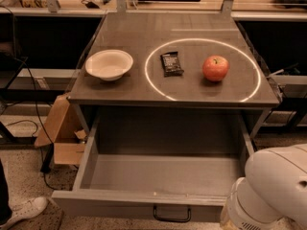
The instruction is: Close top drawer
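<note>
The top drawer [144, 204] is a wide grey box pulled fully out from under the grey table [120, 42]. Its inside is empty. Its plain grey front panel faces me at the bottom of the camera view, with a small black loop handle [171, 215] at its centre. A white rounded part of my arm [271, 188] fills the bottom right corner, beside the drawer's right front corner. The gripper itself is out of view.
On the tabletop stand a white bowl [109, 64], a dark snack bar [171, 63] and a red apple [215, 68], the last two inside a bright ring of light. A cardboard box [60, 133] lies left of the drawer. A white shoe [24, 211] is at the bottom left.
</note>
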Action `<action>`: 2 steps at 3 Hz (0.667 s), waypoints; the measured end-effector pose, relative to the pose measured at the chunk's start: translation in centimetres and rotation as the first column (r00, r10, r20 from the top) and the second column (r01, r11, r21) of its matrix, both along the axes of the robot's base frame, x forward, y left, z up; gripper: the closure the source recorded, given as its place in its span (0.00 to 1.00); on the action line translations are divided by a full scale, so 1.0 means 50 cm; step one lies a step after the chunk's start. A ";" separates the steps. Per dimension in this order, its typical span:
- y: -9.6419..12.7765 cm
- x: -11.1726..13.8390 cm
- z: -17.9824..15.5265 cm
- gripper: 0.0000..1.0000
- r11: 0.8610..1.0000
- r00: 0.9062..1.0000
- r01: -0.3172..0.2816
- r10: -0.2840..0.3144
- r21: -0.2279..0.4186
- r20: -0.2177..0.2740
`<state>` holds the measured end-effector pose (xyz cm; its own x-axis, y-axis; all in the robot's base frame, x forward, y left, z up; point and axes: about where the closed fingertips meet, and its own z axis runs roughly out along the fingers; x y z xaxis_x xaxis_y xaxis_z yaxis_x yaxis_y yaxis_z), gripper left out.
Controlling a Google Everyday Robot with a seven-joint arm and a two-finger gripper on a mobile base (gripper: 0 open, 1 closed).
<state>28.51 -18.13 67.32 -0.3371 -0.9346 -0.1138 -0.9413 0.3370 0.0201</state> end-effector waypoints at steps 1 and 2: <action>0.000 0.000 0.000 0.75 1.000 1.000 0.000 0.000 0.000 0.000; 0.000 0.000 0.000 0.52 1.000 1.000 0.000 0.000 0.000 0.000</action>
